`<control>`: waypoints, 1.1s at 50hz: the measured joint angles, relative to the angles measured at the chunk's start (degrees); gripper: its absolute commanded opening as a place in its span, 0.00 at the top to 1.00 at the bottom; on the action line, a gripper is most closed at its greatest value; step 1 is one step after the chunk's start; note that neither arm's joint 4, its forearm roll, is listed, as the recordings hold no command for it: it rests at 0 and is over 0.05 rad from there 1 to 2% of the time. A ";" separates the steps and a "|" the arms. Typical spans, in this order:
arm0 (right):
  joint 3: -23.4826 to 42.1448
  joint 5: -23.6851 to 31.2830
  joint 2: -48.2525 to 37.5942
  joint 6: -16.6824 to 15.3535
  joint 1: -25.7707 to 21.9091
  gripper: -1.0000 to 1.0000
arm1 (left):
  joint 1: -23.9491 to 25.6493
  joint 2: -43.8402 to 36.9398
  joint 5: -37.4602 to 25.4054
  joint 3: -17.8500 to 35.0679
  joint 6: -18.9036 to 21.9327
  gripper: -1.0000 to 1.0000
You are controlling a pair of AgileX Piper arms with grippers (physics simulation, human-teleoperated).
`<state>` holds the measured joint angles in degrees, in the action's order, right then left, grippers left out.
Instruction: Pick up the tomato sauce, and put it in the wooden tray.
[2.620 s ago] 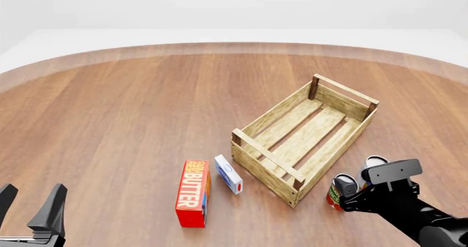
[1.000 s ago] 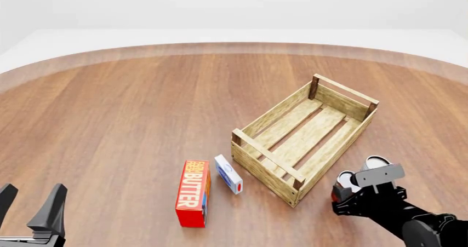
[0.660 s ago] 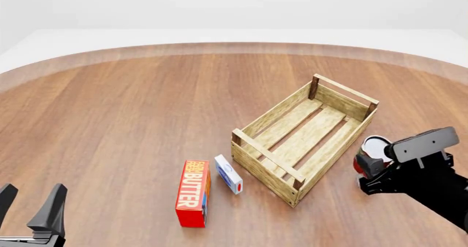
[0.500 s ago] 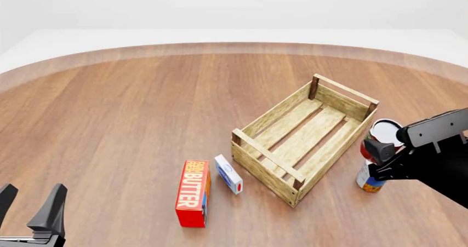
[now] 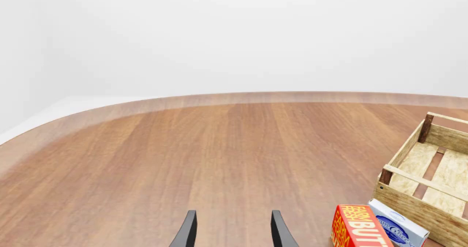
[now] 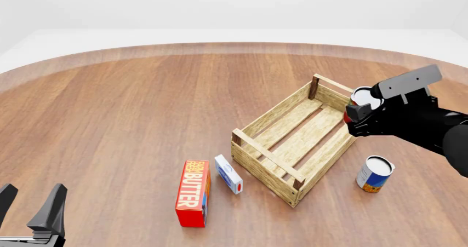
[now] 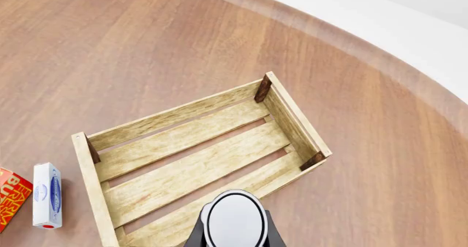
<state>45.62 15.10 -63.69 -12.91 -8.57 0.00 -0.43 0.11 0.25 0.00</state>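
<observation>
The tomato sauce can, red with a silver top, is held in my right gripper, which is shut on it. It hangs in the air over the far right end of the wooden tray, a pale slatted crate with darker corner posts. In the right wrist view the can's silver top sits between the fingers, above the tray's near long wall. My left gripper is open and empty at the near left of the table, far from the tray. Its fingers also show in the left wrist view.
A blue, white and orange can stands on the table right of the tray's near end. A red butter box and a small white and blue box lie left of the tray's near corner. Both show in the left wrist view.
My right gripper lifted the tomato sauce can off the table beside the other can and carried it up and away to above the tray's far right end. The left arm has not moved.
</observation>
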 measured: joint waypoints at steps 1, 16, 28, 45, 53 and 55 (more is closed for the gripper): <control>0.58 -0.26 -0.94 -0.06 -0.01 1.00 | 0.00 0.00 0.00 0.00 0.00 0.00; 10.05 -4.32 -17.46 2.31 -1.92 1.00 | 0.00 0.00 0.00 0.00 0.00 0.00; 14.39 -7.36 -27.43 3.28 -2.90 1.00 | 0.00 0.00 0.00 0.00 0.00 0.00; 14.74 -11.75 -35.06 5.58 -3.58 1.00 | 0.00 0.00 0.00 0.00 0.00 0.00; 13.02 -14.27 -37.34 6.46 -4.15 1.00 | 0.00 0.00 0.00 0.00 0.00 0.00; 12.66 -14.82 -37.86 6.75 -4.31 1.00 | 0.00 0.00 0.00 0.00 0.00 0.00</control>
<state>58.27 0.28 -101.56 -6.16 -12.89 0.00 -0.43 0.11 0.25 0.00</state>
